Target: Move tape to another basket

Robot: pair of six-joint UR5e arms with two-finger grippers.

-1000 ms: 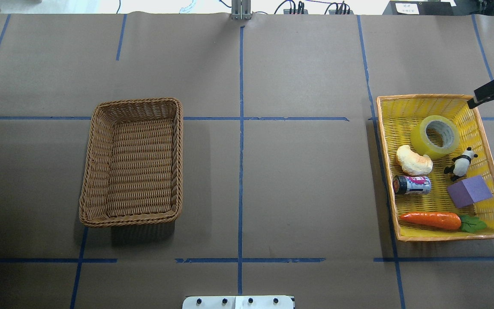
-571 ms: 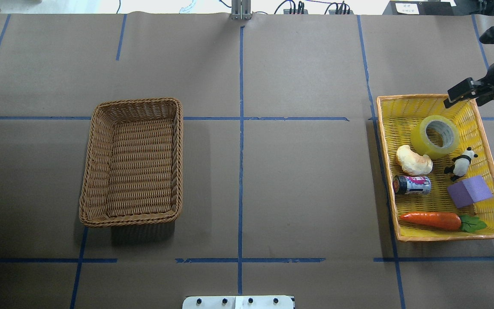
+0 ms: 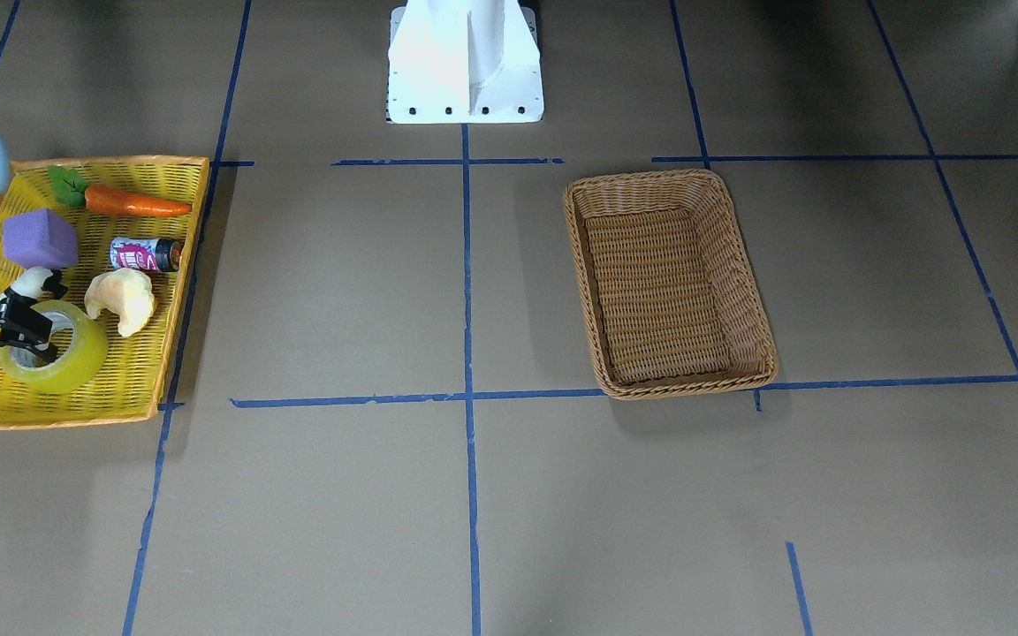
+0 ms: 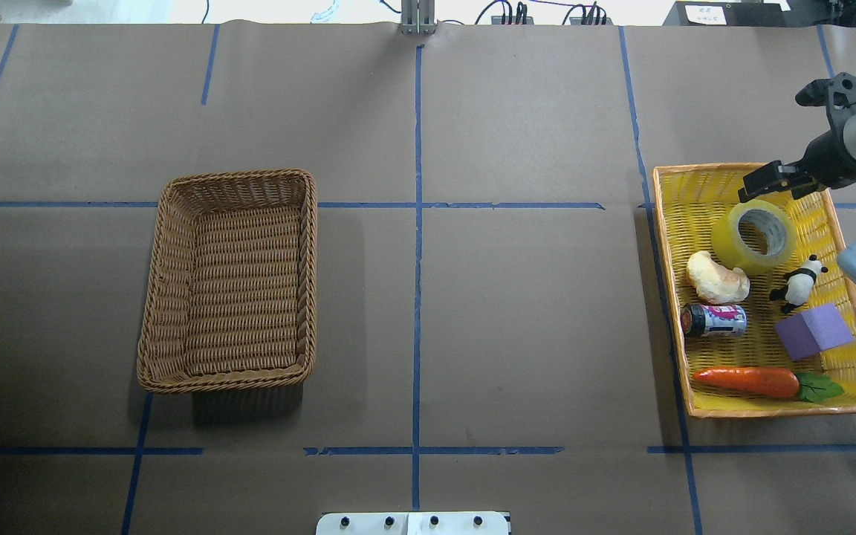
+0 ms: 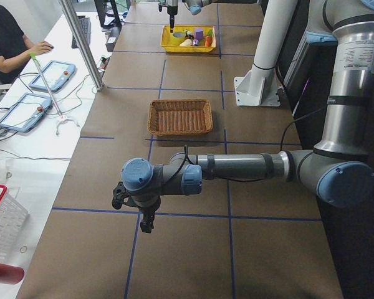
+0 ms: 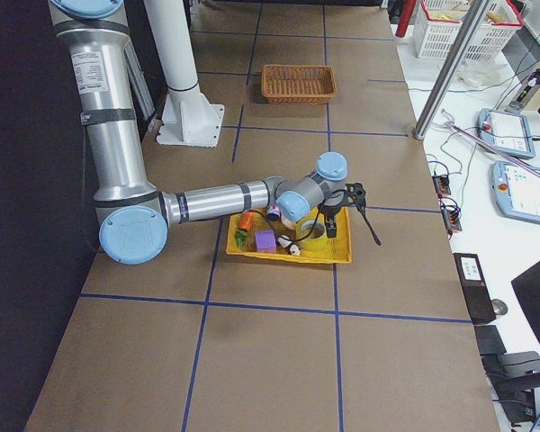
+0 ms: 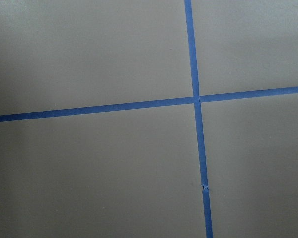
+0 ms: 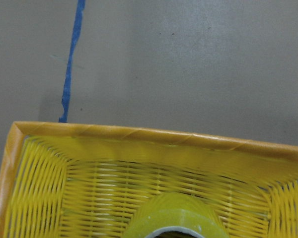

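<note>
The left gripper [image 5: 146, 222] is hanging over bare table out of the overhead view, and whether it is open cannot be told. In the overhead view, the basket [image 4: 242, 290] is sitting left of centre with nothing showing inside it. At the far right, the yellow tray [image 4: 695, 195] is holding the tape [image 4: 731, 242] in its upper part, leaning with its hole facing up; a croissant [image 4: 718, 279] is lying just beside it at lower left and a panda [image 4: 796, 284] at lower right. The right gripper [image 4: 762, 180] is hovering at the tray's upper rim, just above the tape in the frame, jaws spread and holding nothing. The roll is probably light and stiff, with a slick outer film. Pinching its wall, one finger inside the core and one outside, is looking like the surest hold.
</note>
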